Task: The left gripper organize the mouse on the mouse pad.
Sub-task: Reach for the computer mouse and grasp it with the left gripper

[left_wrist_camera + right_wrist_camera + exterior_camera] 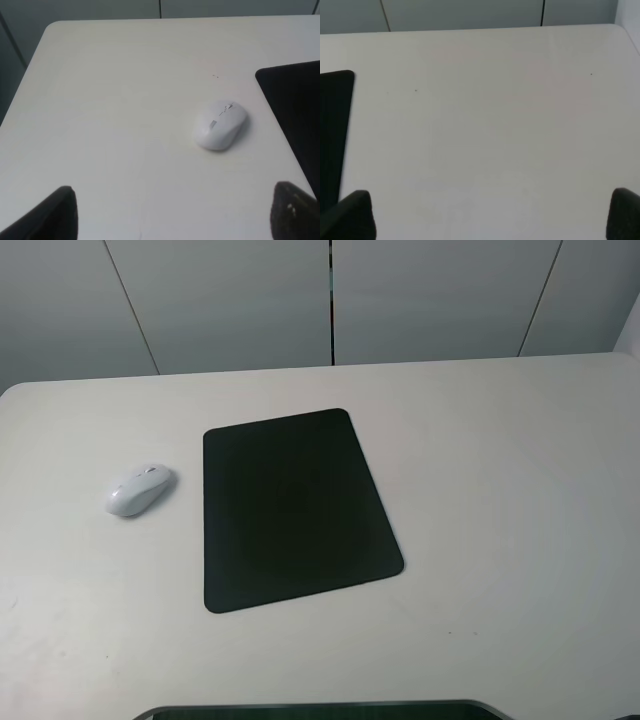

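The white mouse (pixel 140 490) lies on the bare table just left of the black mouse pad (pixel 295 510), with a narrow gap between them. In the left wrist view the mouse (pixel 220 124) sits ahead of my left gripper (pixel 175 220), beside the mouse pad's edge (pixel 300 110). The left gripper is open and its two black fingertips (pixel 55 215) are far apart with nothing between them. My right gripper (pixel 487 220) is also open and empty over bare table, with a strip of the mouse pad (pixel 332 130) showing at one side. Neither gripper shows in the high view.
The white table (pixel 500 490) has a rounded far left corner and grey wall panels (pixel 330 300) behind it. A dark curved edge (pixel 320 710) runs along the near side of the high view.
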